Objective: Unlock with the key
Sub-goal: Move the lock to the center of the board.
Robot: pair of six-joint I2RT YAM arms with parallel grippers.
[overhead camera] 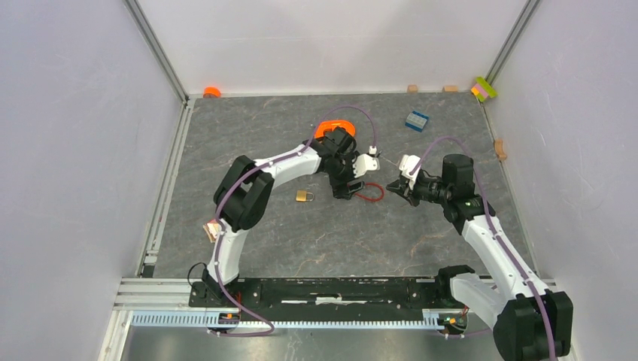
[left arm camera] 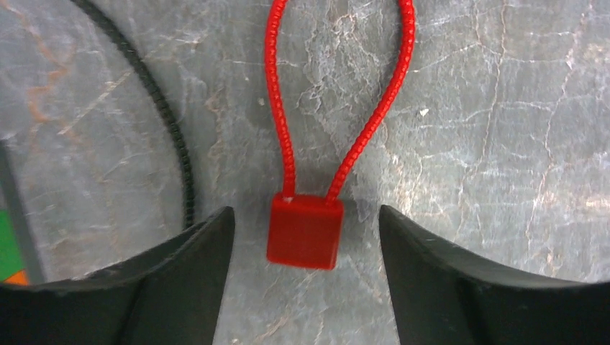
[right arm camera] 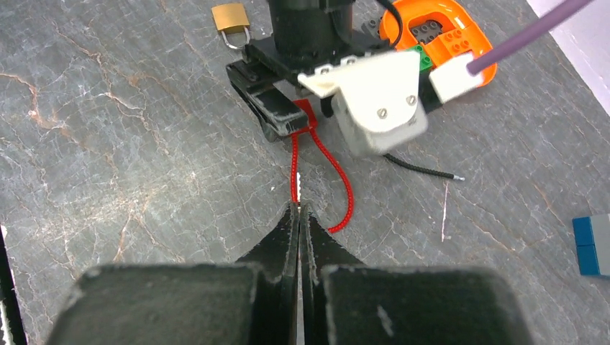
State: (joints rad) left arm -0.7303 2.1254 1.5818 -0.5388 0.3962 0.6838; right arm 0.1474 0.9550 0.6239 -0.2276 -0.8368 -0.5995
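Straddling the red lock [left arm camera: 305,231], our left jaws gape empty while its loop [left arm camera: 338,93] points toward our closed right jaws.

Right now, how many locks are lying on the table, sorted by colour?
Red lock: 1
Gold lock: 1
Total: 2

Grey marbled table [overhead camera: 301,248]: red cable lock [left arm camera: 304,231], brass padlock [overhead camera: 304,195], blue brick [overhead camera: 416,119]
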